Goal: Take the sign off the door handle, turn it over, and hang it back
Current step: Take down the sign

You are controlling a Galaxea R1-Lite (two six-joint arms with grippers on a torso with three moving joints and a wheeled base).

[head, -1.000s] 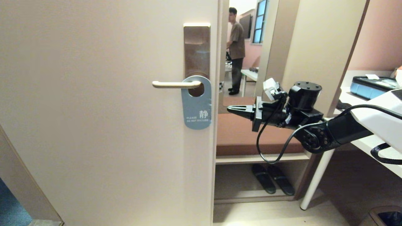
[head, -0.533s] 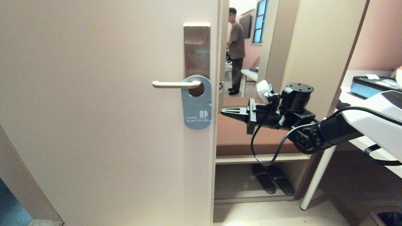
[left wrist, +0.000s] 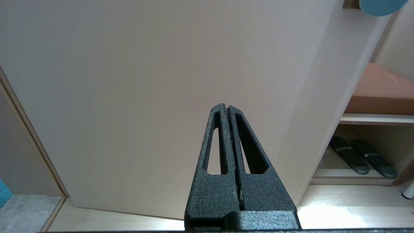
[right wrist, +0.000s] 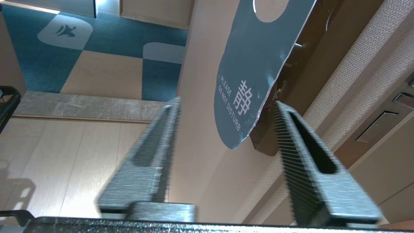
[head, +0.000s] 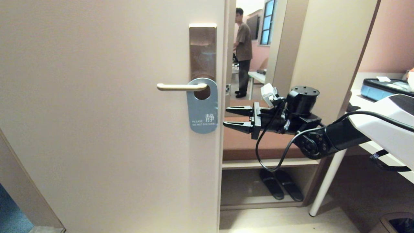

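Head view: the sign point(head: 202, 106) hangs by its oval hole on the door handle point(head: 181, 86), blue-grey face outward, flat against the door point(head: 97, 129) and over the lower end of the bronze plate point(head: 202, 51). My right gripper point(head: 233, 118) is level with the sign's lower half, just beside the door's edge, pointing at it, fingers apart, one above the other, and holding nothing. A person point(head: 243, 51) stands well back in the room beyond. Left wrist view: my left gripper point(left wrist: 228, 111) is parked low in front of the door, fingers together and empty; only the sign's bottom edge point(left wrist: 381, 5) shows. Right wrist view: the sign's lower end point(right wrist: 245, 97) lies ahead of my spread fingers point(right wrist: 300, 155), with one fingertip close to its edge, but I cannot tell whether it touches. My judgement: the step in hand is the approach for the first grasp, and removal has not begun. The next move calls for advancing until the sign's free edge sits between the fingers, closing on it, then lifting and sliding the hole off the lever's end.
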